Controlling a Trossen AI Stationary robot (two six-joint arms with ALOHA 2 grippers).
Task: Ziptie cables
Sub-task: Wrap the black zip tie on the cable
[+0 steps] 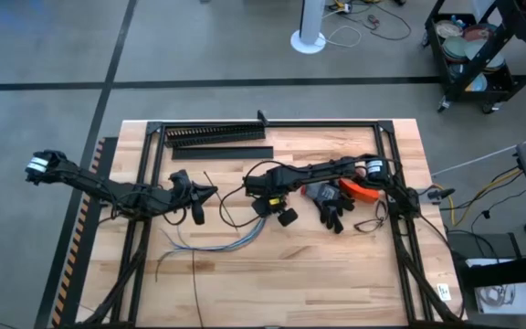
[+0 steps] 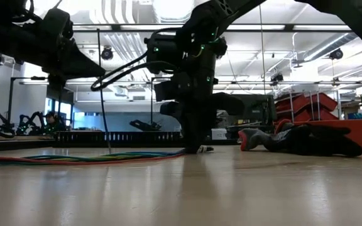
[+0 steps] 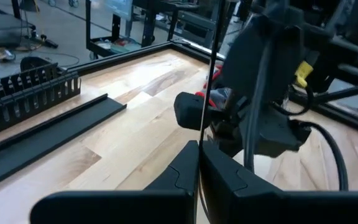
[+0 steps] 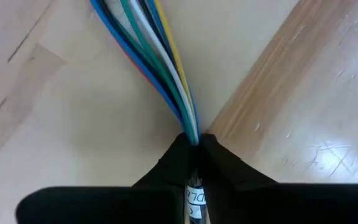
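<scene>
The cables (image 1: 213, 242) are a bundle of thin coloured wires lying on the wooden table and fanning toward its left; they also show in the right wrist view (image 4: 160, 56) and the low view (image 2: 74, 157). My right gripper (image 4: 194, 140) stands at mid-table (image 1: 263, 206), pointing down, shut on the bundle's right end. My left gripper (image 3: 199, 146) hovers left of it (image 1: 208, 192), above the table, shut on a thin dark ziptie (image 3: 207, 81). Another thin dark strip (image 1: 194, 283) lies on the table near its front edge. My left gripper pinches the ziptie between its two fingertips (image 3: 185, 163). The strip runs along the gap between the fingers and sticks out far beyond them. In the low view it stands nearly upright (image 2: 103, 94), its lower end close to the table top. My right gripper pinches the bundle's end (image 4: 192, 132) between its two fingers, several wires together. The fingers come from above, pointing down at the table (image 2: 200, 147). A white label (image 4: 195, 198) shows between the fingers. The rest of the cables lies on the table.
A black comb-toothed duct (image 1: 213, 135) and its flat black cover (image 1: 231, 153) lie along the table's far edge. Dark gloves (image 1: 334, 208) and an orange tool (image 1: 359, 190) lie under the right arm, right of centre. A black frame (image 1: 272, 122) borders the table.
</scene>
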